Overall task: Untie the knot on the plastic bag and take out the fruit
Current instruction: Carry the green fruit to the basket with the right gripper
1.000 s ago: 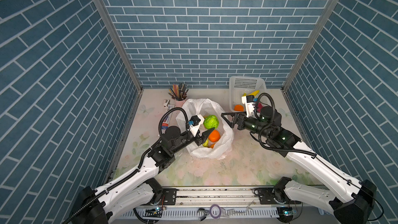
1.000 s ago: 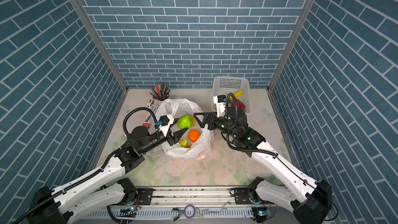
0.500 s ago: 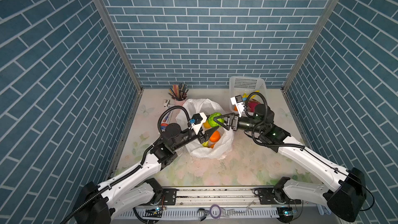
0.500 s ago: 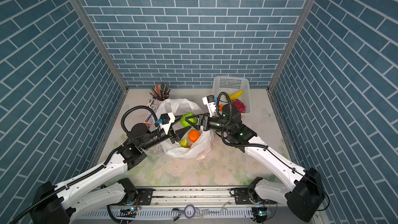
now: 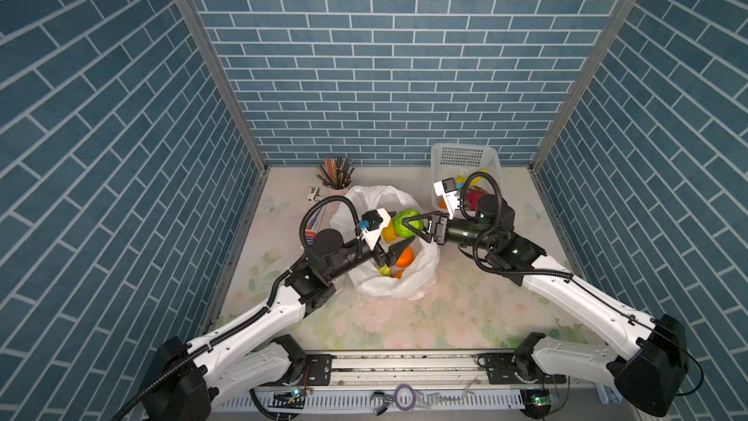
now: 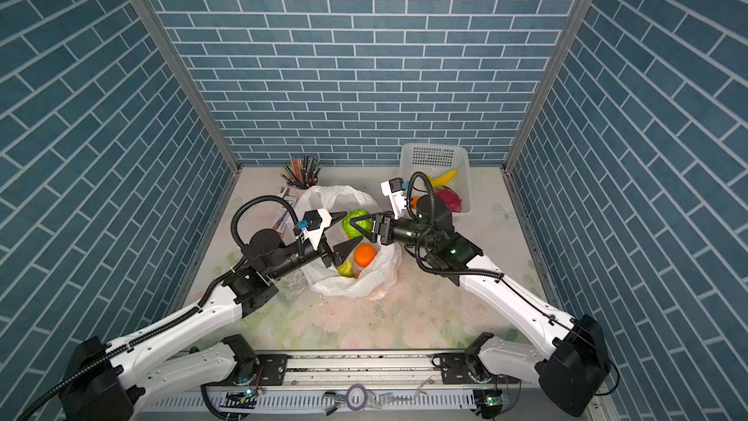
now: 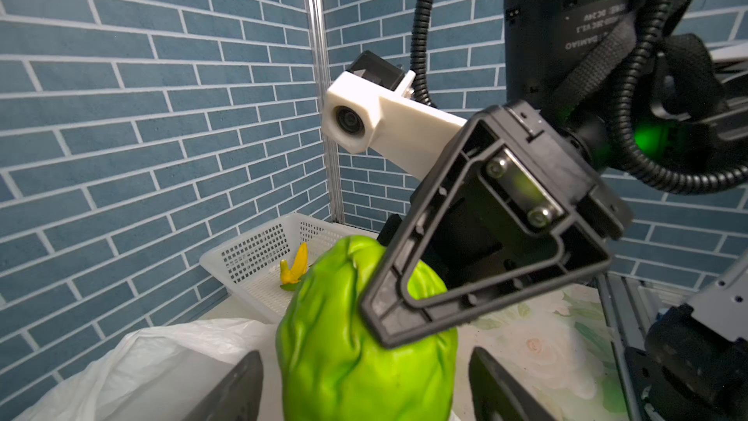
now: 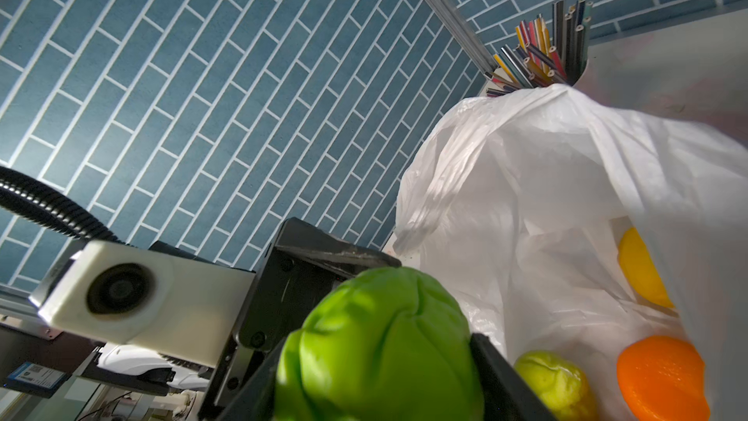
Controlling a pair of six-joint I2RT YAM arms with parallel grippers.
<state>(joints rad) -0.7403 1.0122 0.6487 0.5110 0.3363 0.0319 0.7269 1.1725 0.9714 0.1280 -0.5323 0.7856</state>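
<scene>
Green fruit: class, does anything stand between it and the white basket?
Nothing visible does. The green fruit sits in the right gripper above the plastic bag; only that arm's own wrist lies toward the basket. The left gripper, open, flanks it from the opposite side.

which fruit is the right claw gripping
The big green fruit, up over the open bag with the right claw closed around it. The orange, the yellow fruit and the small green fruit lie loose inside the bag.
</scene>
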